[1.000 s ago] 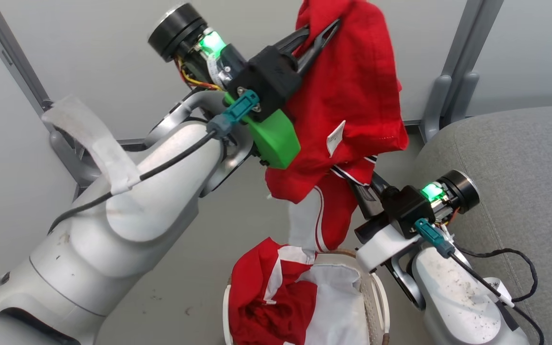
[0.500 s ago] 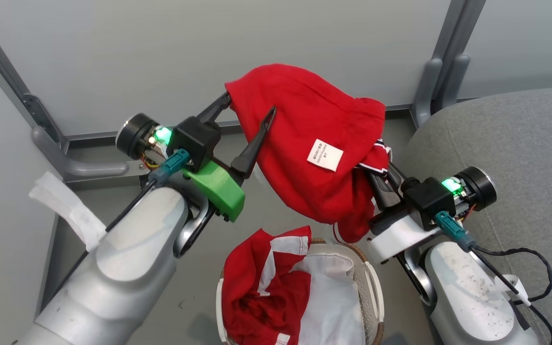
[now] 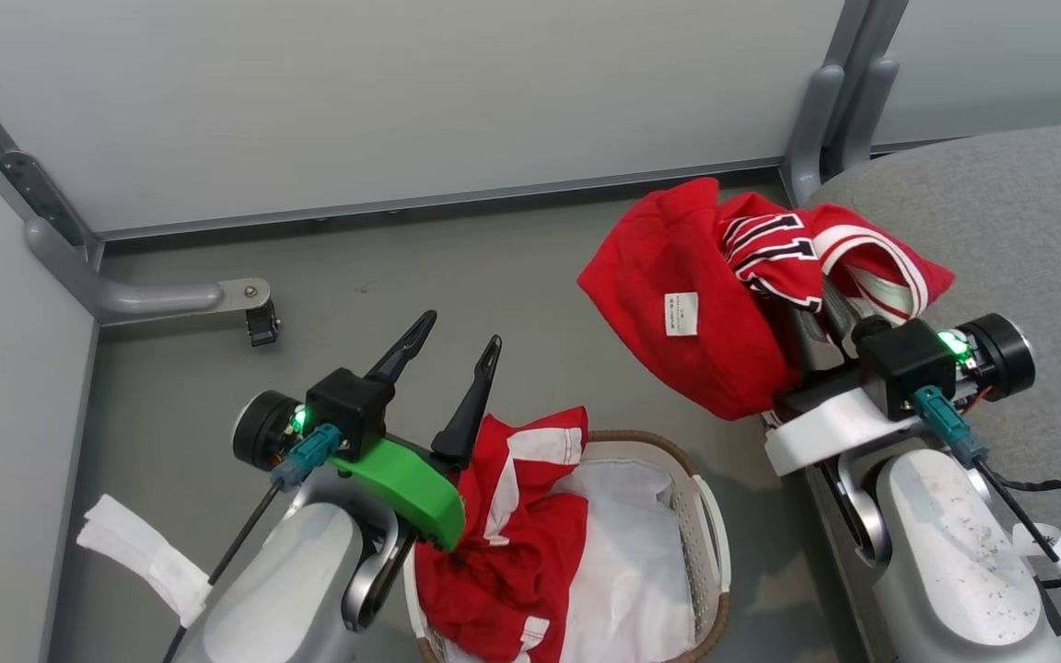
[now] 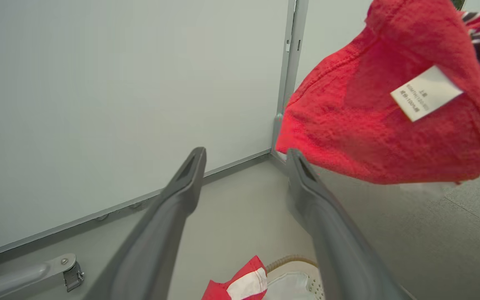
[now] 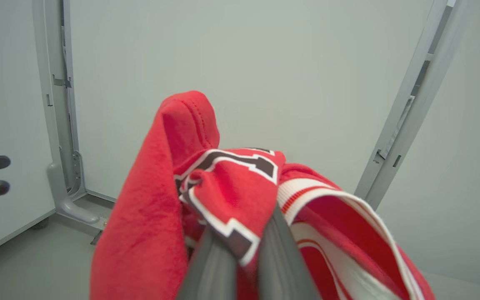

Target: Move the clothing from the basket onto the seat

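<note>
- Left gripper (image 3: 460, 331): fingers spread wide, nothing between them, tips up over bare floor (image 3: 355, 258).
- Just right of the left gripper's wrist, lower than the fingertips: red clothing (image 3: 512, 534) bunched in the near-left half of the basket (image 3: 710, 525). Crumpled red cloth with white panels and a white-striped cuff. Long axis roughly in line with the left gripper's fingers, cuff end toward their tips and over the brown rim.
- Further right of that heap, inside the same basket: white crinkly liner (image 3: 632, 552), lying flat.
- Well to the right of the left gripper, beyond its right fingertip in the left wrist view: the jersey (image 3: 705, 313), held off the floor.
- Right gripper (image 3: 818, 318): fingers pinched together on the jersey, cloth draped over both and hiding the tips.
- Jersey on the right gripper: red, with black white-outlined lettering bunched at the fingertips, a small white tag (image 3: 681, 313) on the left flank and a white-and-red ribbed edge on the right.
- Bulk hanging left of and under the fingers; long axis across the fingers, left end sagging low, ribbed end pointing right.
- Right of and behind the right gripper: the grey seat (image 3: 1028, 230), the jersey's ribbed end at its rounded edge; contact not clear.
</note>
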